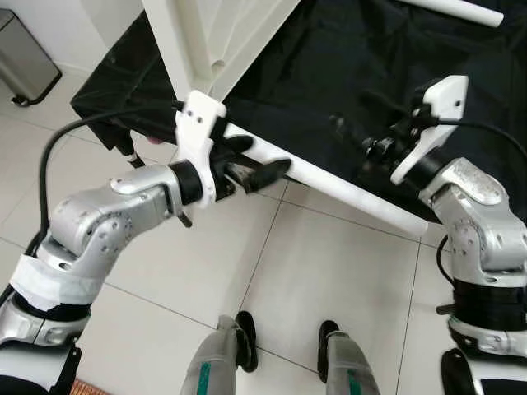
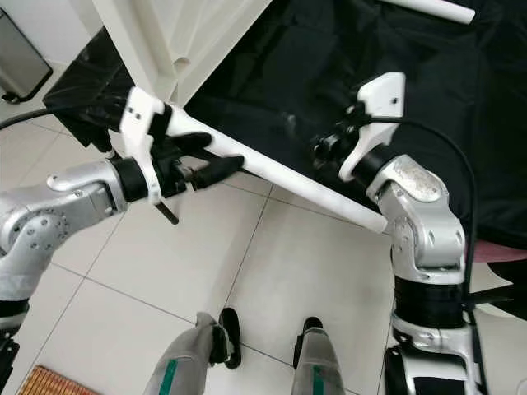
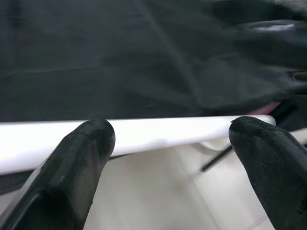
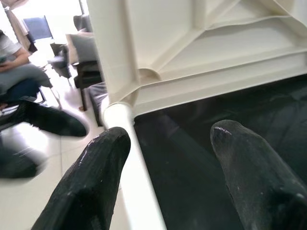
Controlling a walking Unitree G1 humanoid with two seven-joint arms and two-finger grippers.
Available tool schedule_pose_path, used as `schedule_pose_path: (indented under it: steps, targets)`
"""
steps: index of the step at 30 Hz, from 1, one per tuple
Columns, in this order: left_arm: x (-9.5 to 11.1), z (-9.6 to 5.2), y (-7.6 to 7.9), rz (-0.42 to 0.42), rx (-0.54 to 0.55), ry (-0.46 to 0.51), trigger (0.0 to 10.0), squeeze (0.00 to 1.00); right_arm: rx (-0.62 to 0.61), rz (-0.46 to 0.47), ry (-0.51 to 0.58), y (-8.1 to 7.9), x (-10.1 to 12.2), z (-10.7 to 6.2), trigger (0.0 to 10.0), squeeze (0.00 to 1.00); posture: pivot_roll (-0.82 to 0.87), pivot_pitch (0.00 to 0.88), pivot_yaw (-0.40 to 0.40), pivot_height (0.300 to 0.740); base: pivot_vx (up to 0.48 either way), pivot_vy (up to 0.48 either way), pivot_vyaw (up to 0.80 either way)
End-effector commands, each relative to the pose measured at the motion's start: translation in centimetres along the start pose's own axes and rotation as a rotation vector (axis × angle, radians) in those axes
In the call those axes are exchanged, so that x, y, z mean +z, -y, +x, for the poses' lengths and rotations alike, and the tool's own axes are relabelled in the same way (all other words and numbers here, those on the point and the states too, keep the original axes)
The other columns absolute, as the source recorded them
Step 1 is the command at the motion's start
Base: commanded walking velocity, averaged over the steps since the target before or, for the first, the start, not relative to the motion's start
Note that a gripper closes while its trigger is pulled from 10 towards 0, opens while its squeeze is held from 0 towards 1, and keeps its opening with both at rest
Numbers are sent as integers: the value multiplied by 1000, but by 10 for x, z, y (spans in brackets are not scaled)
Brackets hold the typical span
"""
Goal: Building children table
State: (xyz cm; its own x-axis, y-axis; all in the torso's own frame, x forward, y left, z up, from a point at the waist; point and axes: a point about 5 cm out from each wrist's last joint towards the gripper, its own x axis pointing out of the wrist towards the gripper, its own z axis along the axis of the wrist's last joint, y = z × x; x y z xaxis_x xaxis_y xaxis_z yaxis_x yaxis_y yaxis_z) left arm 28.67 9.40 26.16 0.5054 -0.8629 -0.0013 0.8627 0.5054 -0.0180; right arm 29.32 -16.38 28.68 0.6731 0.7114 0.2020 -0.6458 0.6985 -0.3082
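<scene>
The smooth white cylindrical table leg [image 1: 329, 177] slants from a corner socket of the ribbed white plastic tabletop [image 4: 201, 52], past the edge of the black cloth [image 1: 346, 74], over the tiled floor [image 1: 313, 271]. The left end effector [image 1: 255, 169] has its fingers spread near the leg's upper part; the right end effector [image 4: 168, 158], fingers apart, hovers beside the leg above the cloth. The right wrist view adds a seated person [image 4: 19, 72].

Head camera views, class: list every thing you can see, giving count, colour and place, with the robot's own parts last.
Table leg: one, white, slanting across the black cloth's edge, joined to the table top's corner.
Table top: one, white, ribbed underside showing, at the top.
Cloth: one, black, under the table parts.
Second leg: one, white, far right on the cloth.
Bin: one, grey, far left.
Floor: pale tiles.
Left gripper: black fingers by the leg.
Right gripper: black, open, over the cloth.
Robot's feet: two, black.
</scene>
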Motion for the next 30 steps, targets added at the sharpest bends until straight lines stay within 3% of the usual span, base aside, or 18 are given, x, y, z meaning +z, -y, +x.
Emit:
schedule_pose_path:
  steps: [1, 9, 12, 13, 14, 19, 21, 26, 30]
  targets:
    - [-4, -3, 4, 8, -26, -12, 10000, 0, 76, 10, -10, -6, 0, -1, 10000, 0, -48, 223, 99, 740, 0, 0, 0]
    - [-10, -6, 2, 19, 9, -27, 10000, 0, 250, -59, -100, -10, -2, -6, 10000, 0, -48, 211, 85, 740, 0, 0, 0]
    - [-10, -13, -24, -7, 183, 22, 10000, 0, 145, -36, -58, -1, -5, 3, 10000, 0, -53, 183, 79, 740, 0, 0, 0]
    - [-10, -13, -24, -7, 183, 22, 10000, 0, 145, -36, -58, -1, -5, 3, 10000, 0, -53, 183, 79, 740, 0, 0, 0]
    - [-10, -19, -37, -26, 261, 47, 10000, 0, 99, -8, -39, -2, -11, 6, 10000, 0, -55, 163, 84, 740, 0, 0, 0]
    - [-10, -22, -40, -27, 281, 56, 10000, 0, 88, 0, -39, -3, -14, 6, 10000, 0, -55, 163, 84, 740, 0, 0, 0]
    - [-16, -29, -55, -14, 406, 50, 10000, 0, 29, 30, -37, -4, -27, 8, 10000, 0, -59, 121, 89, 740, 0, 0, 0]
    - [-19, -32, -61, -21, 453, 57, 10000, 0, -7, 50, -33, -4, -32, 9, 10000, 0, -59, 111, 92, 740, 0, 0, 0]
    - [-30, -38, -71, -45, 535, 70, 10000, 0, -110, 108, -27, -4, -48, 12, 10000, 0, -54, 81, 105, 740, 0, 0, 0]
